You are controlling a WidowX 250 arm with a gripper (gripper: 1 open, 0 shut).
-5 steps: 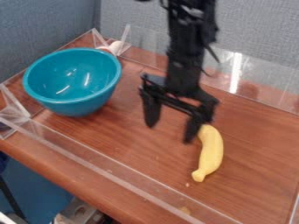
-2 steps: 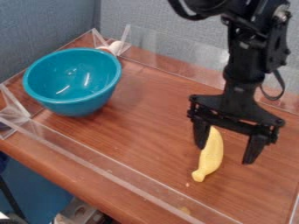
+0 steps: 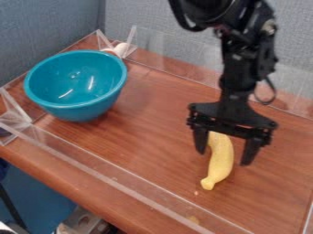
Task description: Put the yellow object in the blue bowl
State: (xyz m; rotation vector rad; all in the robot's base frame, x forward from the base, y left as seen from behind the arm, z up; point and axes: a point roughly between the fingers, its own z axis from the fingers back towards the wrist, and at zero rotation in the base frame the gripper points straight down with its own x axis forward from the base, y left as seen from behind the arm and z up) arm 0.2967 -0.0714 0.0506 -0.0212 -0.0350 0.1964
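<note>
Spread wide and gripping nothing, my black two-fingered pincer (image 3: 228,144) pointed straight down over the right half of the wooden tabletop (image 3: 134,137). I saw its two dark fingers (image 3: 199,139) standing one on each side of the upper end of the small, slightly curved yellow banana (image 3: 218,161). Whether either finger touched the fruit, I could not tell from this single view. Above the pincer, the black arm (image 3: 244,55) rose towards the top edge of the picture, with cables running along it.

That banana lay flat on the wood, running roughly top to bottom in the picture, its lower tip pointing towards the near edge of the table. It sat at the right of the scene, close to the front wall of the clear plastic barrier (image 3: 116,187) that ringed the work surface.

My target, the large, deep, glossy teal-blue round bowl (image 3: 76,84), stood upright at the left of the table, well apart from the banana and the pincer. Its inside looked empty. Behind everything I could see a grey-blue fabric wall (image 3: 49,27).
</note>
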